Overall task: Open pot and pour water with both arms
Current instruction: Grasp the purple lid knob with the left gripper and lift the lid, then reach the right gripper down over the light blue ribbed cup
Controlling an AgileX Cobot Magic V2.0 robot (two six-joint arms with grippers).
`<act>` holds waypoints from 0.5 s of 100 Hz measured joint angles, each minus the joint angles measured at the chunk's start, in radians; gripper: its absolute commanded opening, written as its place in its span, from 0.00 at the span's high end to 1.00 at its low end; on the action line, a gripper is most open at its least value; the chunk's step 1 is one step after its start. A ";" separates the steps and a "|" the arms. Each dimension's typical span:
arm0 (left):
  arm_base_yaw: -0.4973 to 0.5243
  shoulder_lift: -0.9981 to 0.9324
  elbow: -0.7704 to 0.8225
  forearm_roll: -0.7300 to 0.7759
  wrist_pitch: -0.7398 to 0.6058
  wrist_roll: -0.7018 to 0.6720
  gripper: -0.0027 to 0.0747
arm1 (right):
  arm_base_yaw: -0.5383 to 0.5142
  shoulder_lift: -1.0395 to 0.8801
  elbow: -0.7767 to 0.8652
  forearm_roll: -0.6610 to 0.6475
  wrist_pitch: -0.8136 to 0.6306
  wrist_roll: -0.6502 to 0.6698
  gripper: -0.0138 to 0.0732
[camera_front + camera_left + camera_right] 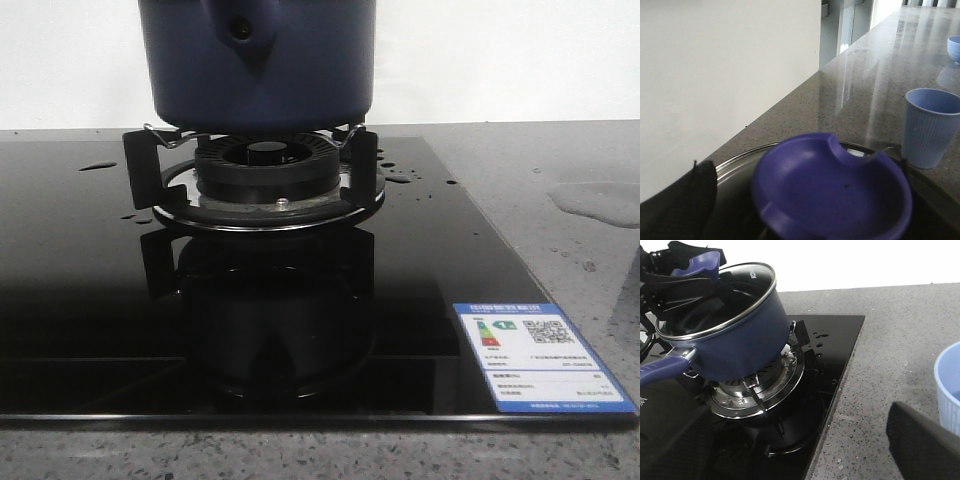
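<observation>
Front view: the large dark navy-blue round straight-sided pot (257, 62) sits on the black burner grate (252, 175) of the glossy black glass hob (420, 270), towards the far edge of the grey speckled counter (560, 180); water droplets and a puddle (598, 200) lie on hob and counter; no end effector shows here.

Left wrist view: a purple-blue round lid knob (832, 187) fills the foreground above a steel-rimmed glass lid (740, 167); a pale blue ribbed cup (931, 127) stands just beside it on the counter; whether the left end effector clamps the knob I cannot tell, though its dark fingers are in sight.

Right wrist view: the pot rests on the grate, its handle running out of frame; black arm parts crowd the lid at the pot's far rim; a pale blue ribbed container (950, 390) stands near; a dark finger (920, 445) of the right end effector is visible, apparently holding nothing, though its spread is unclear.

Risk, as I judge it: a wet lid may slip from the grip; a careless lift could drag the pot off the grate and spill water.
</observation>
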 measured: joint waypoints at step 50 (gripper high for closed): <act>-0.014 0.000 -0.021 0.001 0.033 0.000 0.63 | 0.000 0.000 0.000 0.000 -0.009 0.000 0.14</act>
